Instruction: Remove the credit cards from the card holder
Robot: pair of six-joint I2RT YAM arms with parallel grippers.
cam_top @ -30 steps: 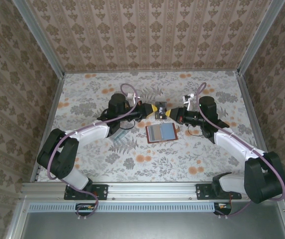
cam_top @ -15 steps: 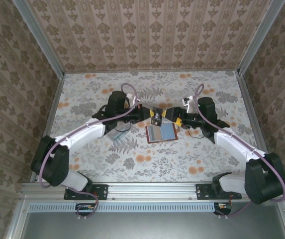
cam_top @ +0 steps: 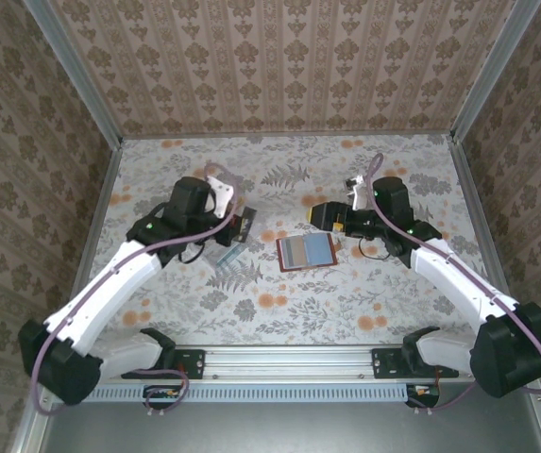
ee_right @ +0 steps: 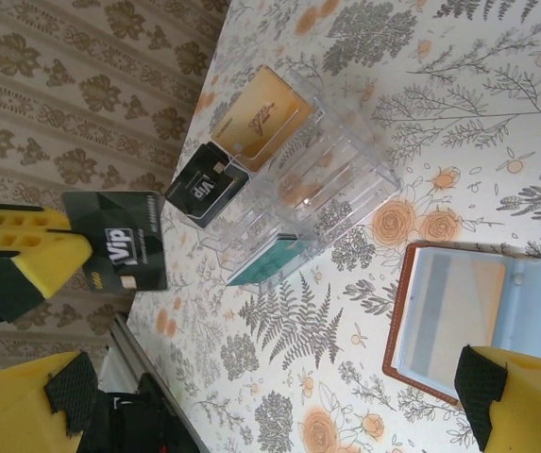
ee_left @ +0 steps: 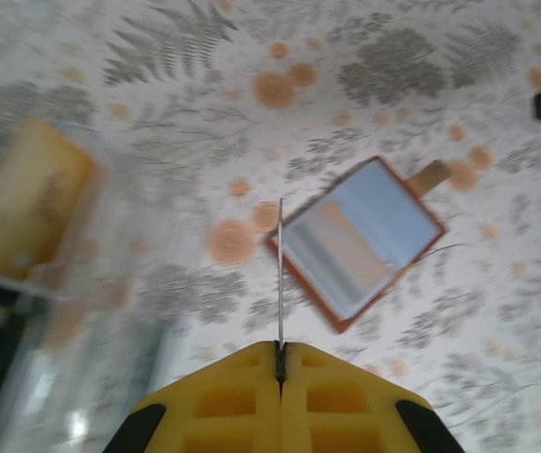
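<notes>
The card holder (cam_top: 305,252) lies open on the table, reddish-brown with grey-blue pockets, also seen in the left wrist view (ee_left: 360,236) and the right wrist view (ee_right: 459,321). My left gripper (cam_top: 240,226) is shut on a black credit card (ee_right: 114,241) marked VIP, held upright over the table left of the holder. From the left wrist that card appears edge-on (ee_left: 279,274) between the closed yellow fingers (ee_left: 242,396). My right gripper (cam_top: 319,215) hangs open and empty just beyond the holder's far edge, its fingers (ee_right: 25,406) wide apart.
A clear plastic tray (ee_right: 346,179) stands left of the holder, below the left gripper. In it stand an orange-tan card (ee_right: 261,113), a black card (ee_right: 209,184) and a teal card (ee_right: 270,262). Walls enclose the table on three sides.
Both grippers had met over the black card above the holder. The right gripper opened and let go, and the left arm swung left with the card, over the tray.
</notes>
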